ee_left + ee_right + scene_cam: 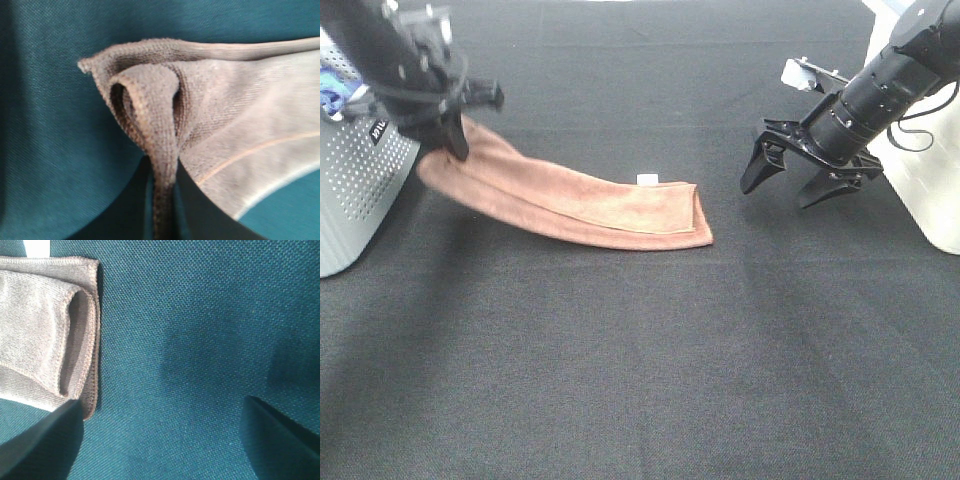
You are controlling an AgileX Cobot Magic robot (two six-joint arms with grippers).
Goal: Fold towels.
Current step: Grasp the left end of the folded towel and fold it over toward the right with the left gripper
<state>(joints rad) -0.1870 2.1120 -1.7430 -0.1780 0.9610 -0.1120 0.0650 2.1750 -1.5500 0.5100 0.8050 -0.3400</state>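
Observation:
The reddish-brown towel (570, 195) lies folded into a long strip on the black table, its small white tag (647, 179) at the far edge. My left gripper (452, 142) is shut on the towel's left end and lifts it a little; in the left wrist view the fingers (200, 210) pinch a bunched fold of the towel (165, 165). My right gripper (798, 182) is open and empty, hovering to the right of the towel's right end. The right wrist view shows that folded end (50, 335) beside one of the fingers (45, 445).
A grey perforated basket (355, 190) stands at the left edge with blue-patterned cloth (335, 85) in it. A white container (920, 140) stands at the right edge behind my right arm. Black table cloth (640, 360) spreads in front.

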